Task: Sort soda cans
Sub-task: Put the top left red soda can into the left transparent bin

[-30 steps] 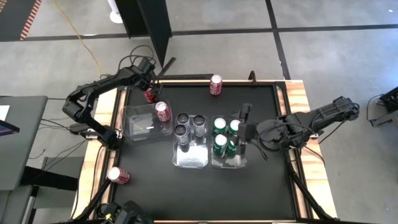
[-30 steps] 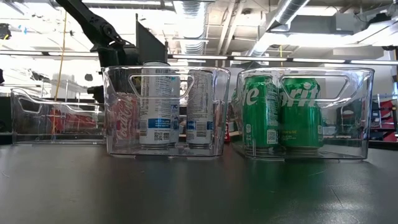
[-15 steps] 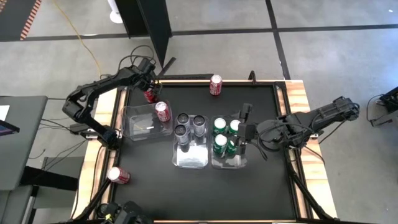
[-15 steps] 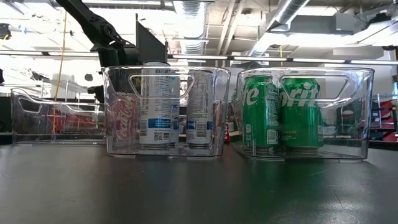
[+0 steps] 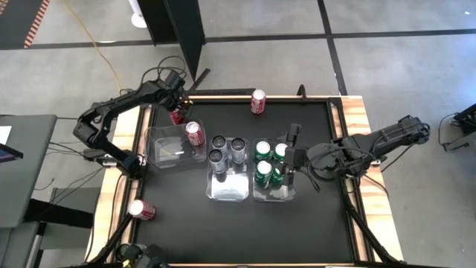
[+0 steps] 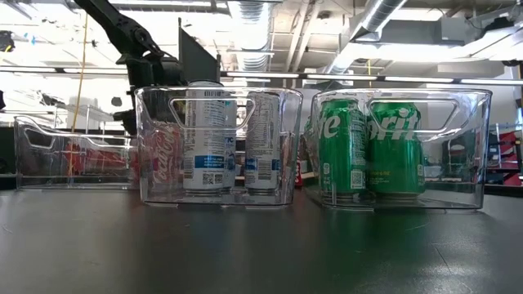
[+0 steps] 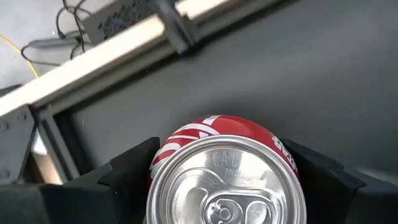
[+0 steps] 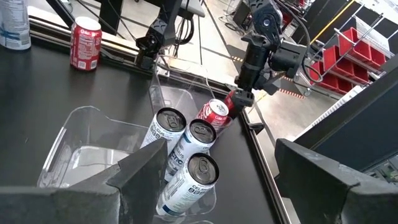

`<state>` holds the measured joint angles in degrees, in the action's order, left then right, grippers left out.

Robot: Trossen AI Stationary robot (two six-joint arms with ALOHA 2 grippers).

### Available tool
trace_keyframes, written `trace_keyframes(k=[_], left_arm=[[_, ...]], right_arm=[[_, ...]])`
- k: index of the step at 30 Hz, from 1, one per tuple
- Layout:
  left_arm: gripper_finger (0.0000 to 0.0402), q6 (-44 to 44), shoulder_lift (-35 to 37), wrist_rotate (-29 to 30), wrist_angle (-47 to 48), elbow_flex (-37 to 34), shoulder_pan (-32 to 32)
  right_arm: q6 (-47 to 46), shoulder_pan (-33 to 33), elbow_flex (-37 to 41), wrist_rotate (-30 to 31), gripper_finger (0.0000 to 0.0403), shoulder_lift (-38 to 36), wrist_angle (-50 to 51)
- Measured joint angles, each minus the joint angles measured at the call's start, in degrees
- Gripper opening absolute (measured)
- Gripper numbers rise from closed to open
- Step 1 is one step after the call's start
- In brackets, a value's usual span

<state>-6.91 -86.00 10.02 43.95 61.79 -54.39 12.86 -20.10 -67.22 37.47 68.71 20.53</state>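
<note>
A red soda can (image 7: 217, 134) stands between the fingers of my left gripper (image 5: 177, 112) at the table's far left corner, and the gripper is shut on it. One red can (image 5: 194, 134) stands in the left clear bin (image 5: 165, 152). Three silver cans (image 5: 227, 147) stand in the middle bin (image 5: 227, 190), and several green cans (image 5: 269, 162) in the right bin (image 5: 274, 196). Loose red cans stand at the far edge (image 5: 258, 102) and on the near left rim (image 5: 141, 210). My right gripper (image 5: 294, 146) hangs open above the green bin's right side, holding nothing. My left gripper pinches the red can's upper wall (image 7: 166, 146), just below the rim, between its two fingers (image 7: 130, 171), one on each side. The fingers come from above, slanting steeply down. The can is upright with its silvery top up. The gripper hides its bottom.
The three clear bins sit side by side across the table's middle. The table has a raised wooden frame (image 5: 355, 119) with a dark rail along the far edge. Bare black tabletop lies in front of the bins and at the far right.
My left gripper has rolled slightly about the red can at the far left corner without shifting place. The cans, the bins and my right arm have stayed where they were.
</note>
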Motion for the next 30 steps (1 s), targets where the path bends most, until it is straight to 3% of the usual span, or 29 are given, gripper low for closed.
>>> trace_keyframes(k=[9,17,24,30], left_arm=[[0.0297,1.86,11.85,-0.5,3.94,0.67,-0.04],[0.0297,3.35,24.56,-0.31,12.34,5.3,1.54],[0.0297,4.76,31.75,-2.85,21.87,9.78,7.19],[0.0297,1.74,32.74,-3.44,25.59,6.82,15.64]], right_arm=[[-0.39,0.0,0.02,0.0,0.0315,0.0,0.0],[-0.4,0.0,0.02,0.0,0.0315,0.0,0.0],[-0.39,0.0,0.02,0.0,0.0315,0.0,0.0],[-0.39,0.0,0.02,0.0,0.0315,0.0,-0.18]])
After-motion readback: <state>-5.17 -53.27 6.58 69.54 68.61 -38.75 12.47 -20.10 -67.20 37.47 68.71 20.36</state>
